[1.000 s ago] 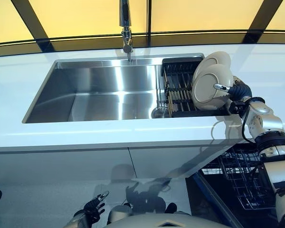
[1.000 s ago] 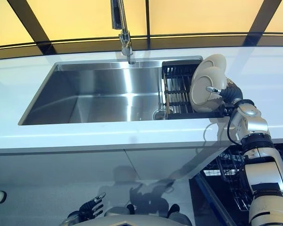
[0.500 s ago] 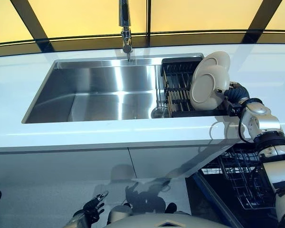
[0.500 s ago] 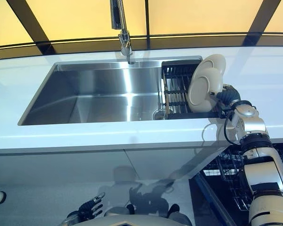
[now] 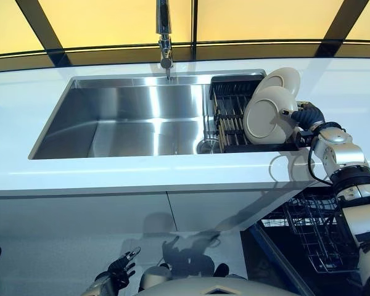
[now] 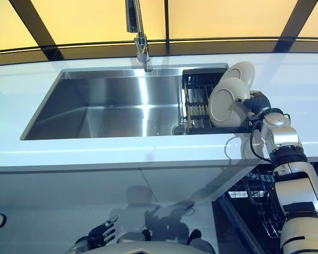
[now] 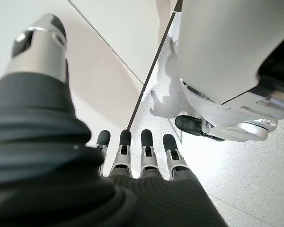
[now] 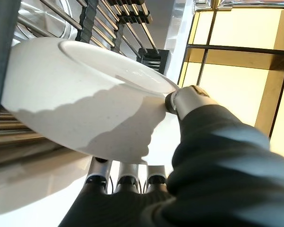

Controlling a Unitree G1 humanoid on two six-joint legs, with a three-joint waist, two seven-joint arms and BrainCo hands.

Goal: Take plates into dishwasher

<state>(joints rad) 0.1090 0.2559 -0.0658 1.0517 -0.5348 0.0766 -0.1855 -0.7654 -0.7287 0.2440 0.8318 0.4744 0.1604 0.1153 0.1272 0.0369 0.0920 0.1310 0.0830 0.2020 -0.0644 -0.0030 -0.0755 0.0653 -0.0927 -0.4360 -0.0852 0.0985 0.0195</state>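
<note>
Right hand: the right hand (image 5: pixel 307 115) is reached over the counter (image 5: pixel 142 176) to the rack (image 5: pixel 231 117) at the sink's (image 5: pixel 129 120) right end, at the right edge of the front plate (image 5: pixel 266 116).
Right fingers: in the right wrist view, the thumb is pressed on the front plate's face and the fingers (image 8: pixel 126 180) are curled behind its rim, so the plate is pinched between them.
Front plate: a cream plate, held close to upright and tilted in the rack, its face turned toward the sink basin.
Back plate: a second cream plate (image 5: pixel 282 78) is stood just behind the first, its upper rim seen above it.
Rack: a black dish rack with metal bars, set inside the sink at its right end.
Faucet: a metal faucet (image 5: pixel 164 37) is mounted behind the sink, its spout over the basin's rear edge.
Dishwasher: a wire basket (image 5: pixel 317 237) is seen below the counter at the right, under the right arm.
Left hand: the left hand (image 5: pixel 120 271) is hung low before the cabinet fronts, its fingers (image 7: pixel 146 156) held straight and nothing grasped.
</note>
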